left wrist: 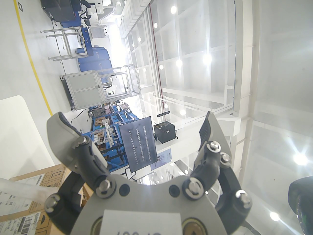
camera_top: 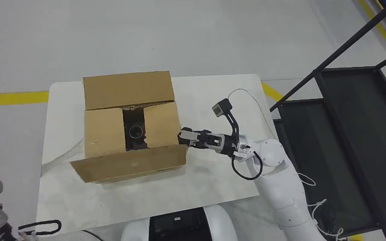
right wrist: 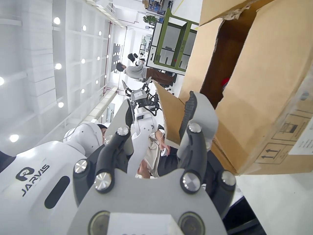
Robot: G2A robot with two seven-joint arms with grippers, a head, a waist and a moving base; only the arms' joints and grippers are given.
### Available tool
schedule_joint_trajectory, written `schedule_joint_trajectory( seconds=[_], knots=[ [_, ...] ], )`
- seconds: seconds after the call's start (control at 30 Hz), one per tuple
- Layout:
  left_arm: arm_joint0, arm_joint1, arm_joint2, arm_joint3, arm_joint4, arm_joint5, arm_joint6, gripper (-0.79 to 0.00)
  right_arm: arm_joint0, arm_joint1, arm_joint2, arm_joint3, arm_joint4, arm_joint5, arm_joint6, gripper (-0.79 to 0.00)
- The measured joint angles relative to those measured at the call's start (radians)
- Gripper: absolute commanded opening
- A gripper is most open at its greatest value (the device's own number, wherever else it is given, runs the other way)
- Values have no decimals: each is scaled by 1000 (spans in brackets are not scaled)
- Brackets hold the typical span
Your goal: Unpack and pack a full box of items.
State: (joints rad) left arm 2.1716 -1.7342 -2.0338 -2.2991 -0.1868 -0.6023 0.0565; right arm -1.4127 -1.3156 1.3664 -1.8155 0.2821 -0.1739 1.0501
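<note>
Risk: right gripper (right wrist: 161, 110), jaws apart astride cardboard box (right wrist: 264, 86) front flap (right wrist: 171, 123), may tear it if yanked askew; left gripper (left wrist: 134, 117) gapes wide.

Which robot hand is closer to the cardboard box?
Right. The right gripper is at a side edge of the cardboard box; the left gripper is farther off, pointing at the ceiling.

This is a big robotics lab or factory hall. It has a high white ceiling with round lamps (left wrist: 179, 62), a yellow floor line (camera_top: 24, 97), blue machine cabinets (left wrist: 94, 57) and a metal-framed enclosure (left wrist: 83, 89).
</note>
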Motion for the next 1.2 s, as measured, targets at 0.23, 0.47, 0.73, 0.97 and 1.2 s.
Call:
schedule_joint_trajectory(
  seconds=[0.23, 0.47, 0.73, 0.97, 1.2],
  knots=[
    [-14, 2, 3, -2, -11, 20, -9, 0, -28, 15, 5, -51, -2, 38, 40, -465],
    [5, 7, 7, -32, -104, 70, -77, 0, -50, 29, -3, -101, -40, 80, 55, -529],
    [71, 9, 24, -51, -163, 97, -169, 0, -56, 45, -29, -138, -112, 156, 77, -717],
    [85, 11, 20, -51, -181, 119, -188, 0, -57, 56, -69, -162, -182, 228, 70, -785],
    [85, 11, 20, -51, -180, 119, -188, 0, -60, 68, -90, -185, -215, 233, 85, -785]
  ],
)
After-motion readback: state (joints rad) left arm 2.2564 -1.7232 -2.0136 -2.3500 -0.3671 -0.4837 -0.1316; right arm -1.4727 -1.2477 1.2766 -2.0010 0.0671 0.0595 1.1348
